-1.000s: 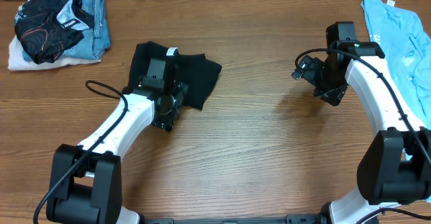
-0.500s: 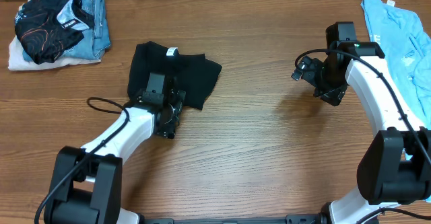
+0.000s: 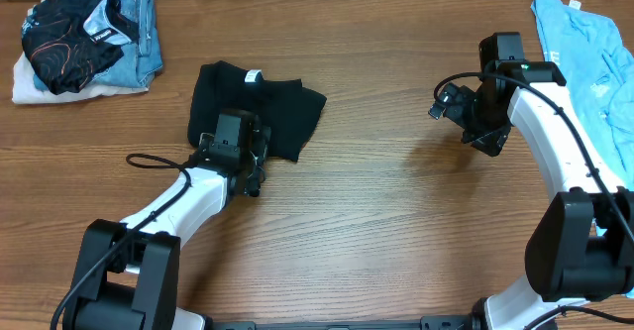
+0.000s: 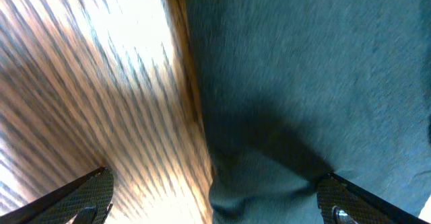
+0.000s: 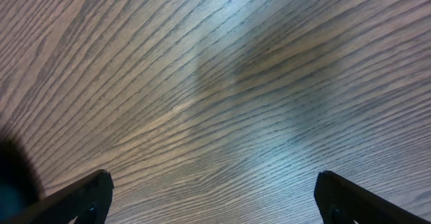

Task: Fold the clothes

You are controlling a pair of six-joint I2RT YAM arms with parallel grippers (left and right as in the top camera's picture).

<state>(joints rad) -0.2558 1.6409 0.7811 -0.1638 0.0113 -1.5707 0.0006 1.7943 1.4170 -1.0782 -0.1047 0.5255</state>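
The left claw (image 3: pixel 244 160) stood over the near edge of the black T-shirt (image 3: pixel 282 112), with its jaws spread wide apart and nothing between them. In the left wrist view, which was blurred, the left claw (image 4: pixel 215 207) straddled the edge of the cloth (image 4: pixel 310 83). One fingertip (image 4: pixel 87 192) was above the bare wood and the other (image 4: pixel 347 198) was above the dark fabric. The frames did not show whether either tip touched the cloth.

The black T-shirt lay bunched and partly folded on the table (image 3: pixel 376 221), left of centre, with its white neck label (image 3: pixel 254 75) at the far edge.

The right claw (image 3: pixel 477 130) hung above bare wood on the right half of the table, well apart from the black T-shirt. In the right wrist view the right claw (image 5: pixel 215 207) showed its fingertips (image 5: pixel 91 192) set wide apart, with only wood grain between them. It held nothing.

A light blue T-shirt (image 3: pixel 584 48) lay spread at the far right edge of the table, near the right arm but not touching the claw. A pile of other clothes (image 3: pixel 84 38), including denim and a dark printed garment, sat at the far left corner.
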